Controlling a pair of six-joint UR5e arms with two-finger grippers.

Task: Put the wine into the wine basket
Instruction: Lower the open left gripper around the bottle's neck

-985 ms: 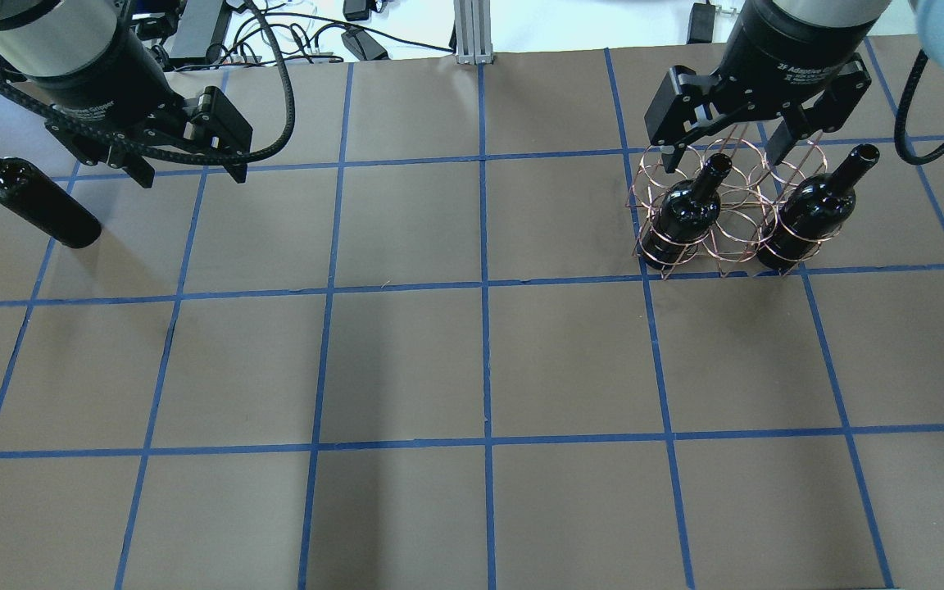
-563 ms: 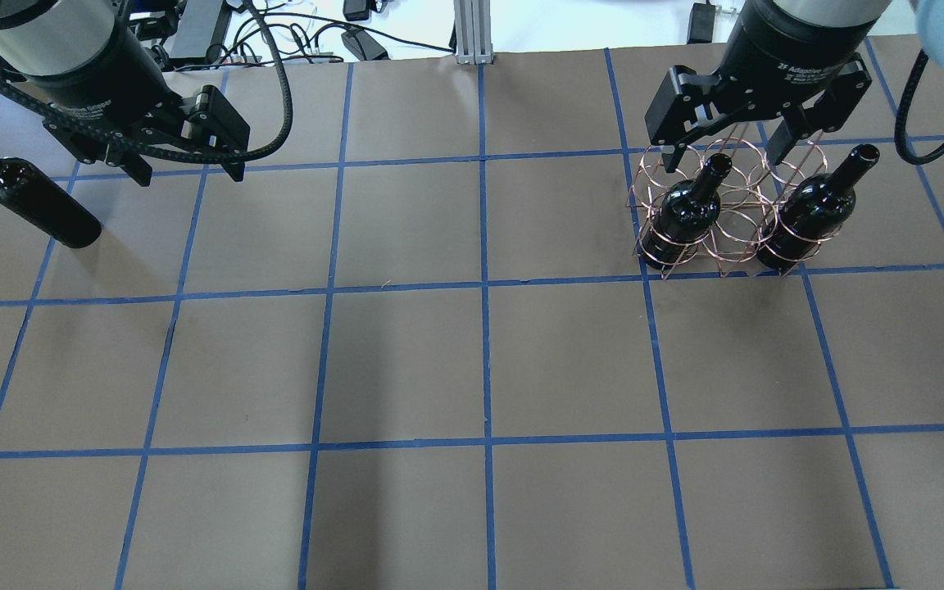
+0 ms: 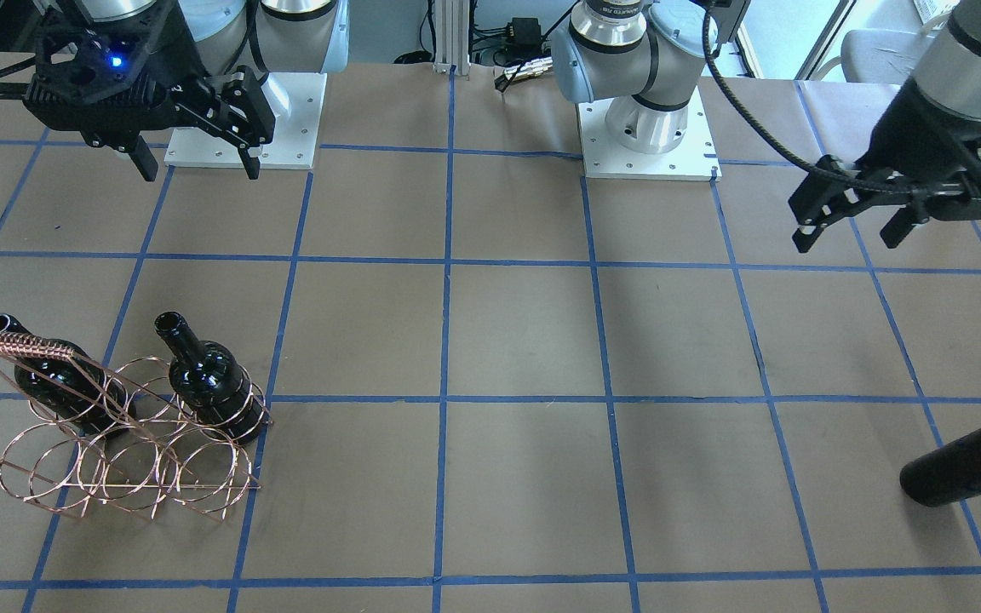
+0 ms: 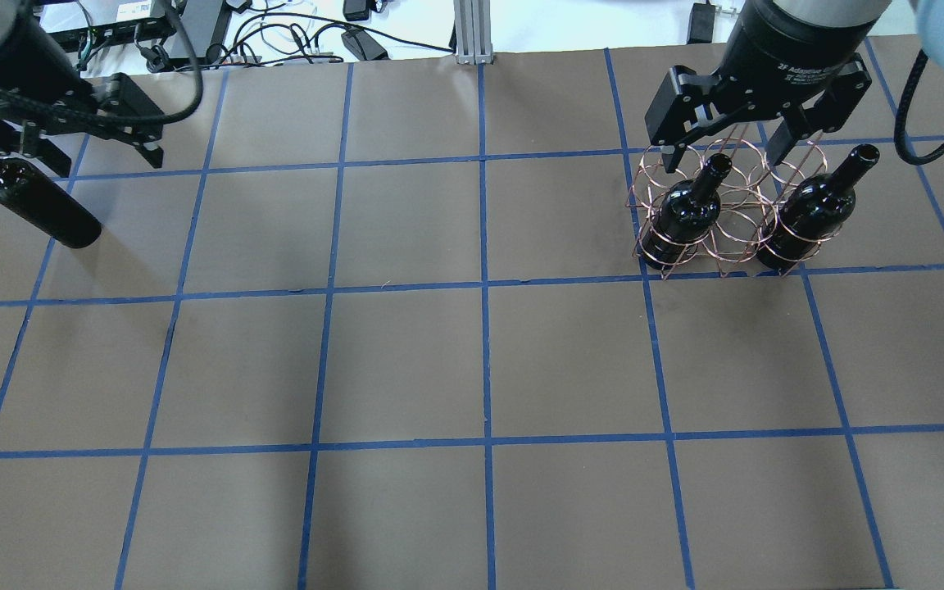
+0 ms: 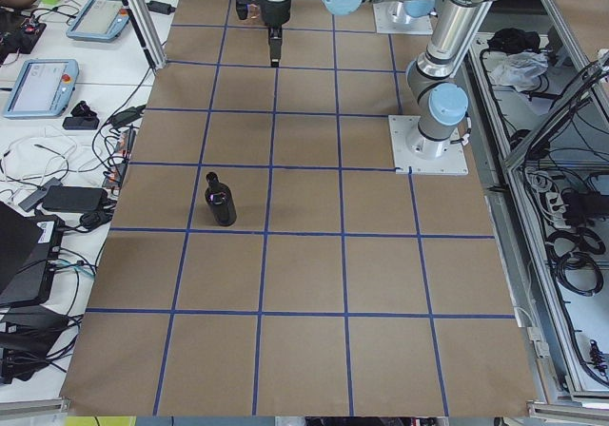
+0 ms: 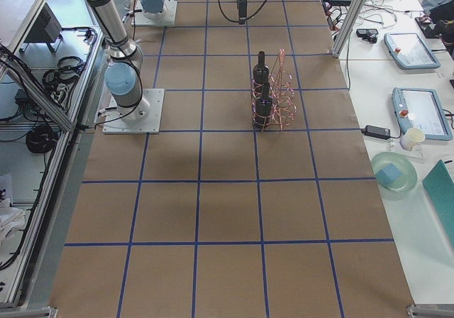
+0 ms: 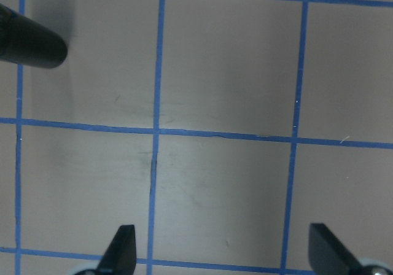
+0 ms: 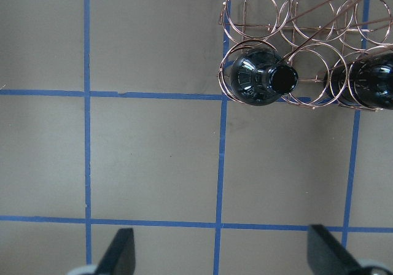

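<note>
i count three black glass bottles on my table: one lone wine [image 4: 38, 205], plus a first racked bottle [image 4: 685, 215] and a second racked bottle [image 4: 808, 217]. there is one copper wire wine basket [image 3: 18, 345], with one woven-wrapped handle. two robot arms are in view, each ending in one two-finger tool: one left gripper [image 3: 846, 241] and one right gripper [image 3: 201, 174], four fingers in all. the arms stand on two white plates: the right arm's base plate [image 3: 295, 128] and the left arm's base plate [image 3: 686, 162]. on the side bench i count two screens: a far pendant [image 6: 415, 48] and a near pendant [image 6: 425, 112].
</note>
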